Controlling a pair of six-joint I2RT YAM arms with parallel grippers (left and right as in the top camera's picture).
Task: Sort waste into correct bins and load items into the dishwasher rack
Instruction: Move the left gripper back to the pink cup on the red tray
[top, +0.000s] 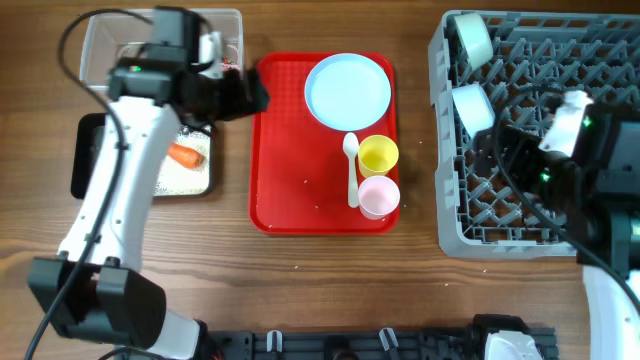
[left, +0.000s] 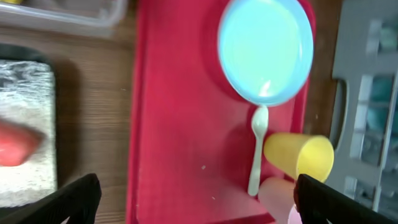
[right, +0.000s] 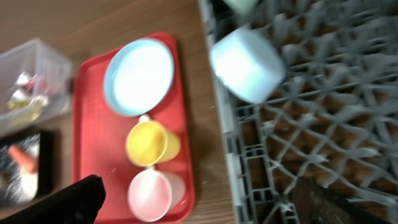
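On the red tray lie the light-blue plate, white spoon, yellow cup and pink cup. Two pale blue bowls sit in the grey rack. The orange carrot and rice lie in the black tray. The clear tub holds wrappers. My left gripper hangs open and empty beside the tub, at the red tray's left edge. Above the rack's left part, my right gripper is open and empty.
The rack's upright pegs stand close under the right arm. Bare wood lies in front of the red tray, and a narrow strip of it lies between the tray and the rack. A few rice grains dot the red tray.
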